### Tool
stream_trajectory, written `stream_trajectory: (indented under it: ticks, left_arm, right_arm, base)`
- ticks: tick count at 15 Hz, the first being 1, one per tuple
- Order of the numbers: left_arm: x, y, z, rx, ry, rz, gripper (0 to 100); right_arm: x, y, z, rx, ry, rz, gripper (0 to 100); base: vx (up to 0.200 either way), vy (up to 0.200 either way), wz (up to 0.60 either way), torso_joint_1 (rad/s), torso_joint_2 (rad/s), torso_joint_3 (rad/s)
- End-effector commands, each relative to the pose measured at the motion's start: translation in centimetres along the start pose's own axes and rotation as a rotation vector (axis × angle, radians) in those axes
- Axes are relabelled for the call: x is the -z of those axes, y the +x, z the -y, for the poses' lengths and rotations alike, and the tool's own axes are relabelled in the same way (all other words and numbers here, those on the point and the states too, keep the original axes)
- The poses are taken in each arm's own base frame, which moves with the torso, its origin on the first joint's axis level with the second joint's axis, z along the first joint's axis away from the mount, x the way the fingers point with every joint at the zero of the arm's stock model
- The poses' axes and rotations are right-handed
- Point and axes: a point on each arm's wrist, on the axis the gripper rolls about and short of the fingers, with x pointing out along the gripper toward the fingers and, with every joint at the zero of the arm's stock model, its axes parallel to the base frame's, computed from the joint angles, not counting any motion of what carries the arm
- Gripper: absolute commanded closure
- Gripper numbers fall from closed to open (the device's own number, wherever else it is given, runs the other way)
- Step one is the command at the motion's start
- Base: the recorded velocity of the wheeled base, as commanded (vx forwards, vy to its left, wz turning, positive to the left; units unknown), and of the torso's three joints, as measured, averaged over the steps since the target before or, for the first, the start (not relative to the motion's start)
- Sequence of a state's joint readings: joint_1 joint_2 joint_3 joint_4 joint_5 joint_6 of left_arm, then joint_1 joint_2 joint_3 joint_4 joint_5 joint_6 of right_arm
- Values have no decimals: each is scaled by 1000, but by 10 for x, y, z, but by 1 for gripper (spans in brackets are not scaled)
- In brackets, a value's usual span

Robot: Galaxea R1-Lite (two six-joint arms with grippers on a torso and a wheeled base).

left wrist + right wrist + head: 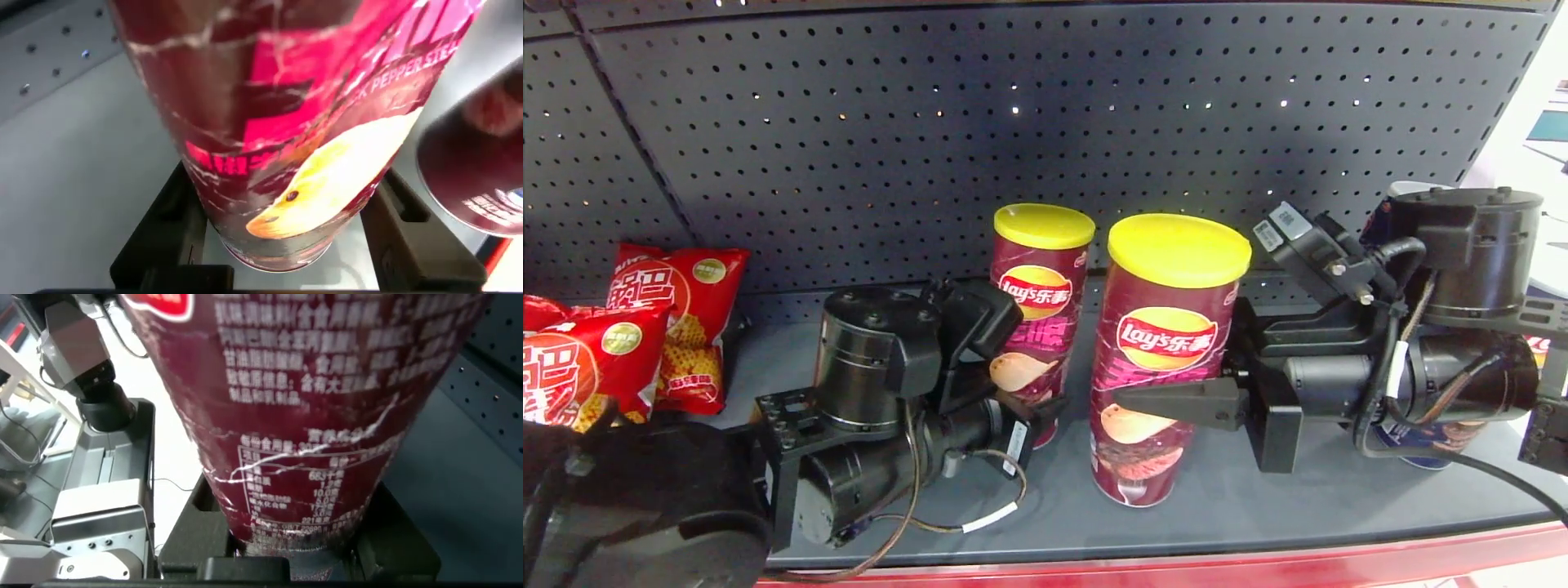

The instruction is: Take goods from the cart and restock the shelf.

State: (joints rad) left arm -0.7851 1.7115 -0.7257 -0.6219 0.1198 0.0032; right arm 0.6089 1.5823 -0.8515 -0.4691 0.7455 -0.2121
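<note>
On the grey metal shelf (1258,498), the right claw (1152,388) is clamped on the nearer yellow-lidded maroon cardboard chip canister (1168,343), standing upright. Just behind, the left claw (1033,396) grips the farther matching canister (1039,286), also upright.

A shop aisle, seen at a retail display shelf.
A dark grey shelf (1258,498) with a perforated pegboard back panel (1045,122) and a red front edge (1258,562) carries packaged snacks. A rear crisp canister (1039,286) and a front crisp canister (1168,343), both yellow-lidded, stand upright, with red snack bags (686,318) at its left end.
</note>
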Motion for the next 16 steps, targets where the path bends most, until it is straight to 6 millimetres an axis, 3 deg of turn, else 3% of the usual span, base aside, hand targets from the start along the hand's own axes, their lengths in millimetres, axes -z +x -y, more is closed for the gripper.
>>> stream_trajectory:
  ticks: [1, 7, 16]
  left_arm:
    - [0, -4, 5, -4, 6, 4, 100]
    - [14, -21, 7, -18, 0, -31, 100]
    - [17, -22, 26, -45, -22, -38, 100]
  right_arm:
    - [2, 0, 1, 7, 5, -5, 100]
    - [10, -7, 18, 77, 32, -25, 100]
    - [15, -2, 32, 95, 47, -38, 100]
  base:
    - [0, 0, 0, 0, 0, 0]
    - [0, 0, 0, 0, 0, 0]
    - [0, 0, 0, 0, 0, 0]
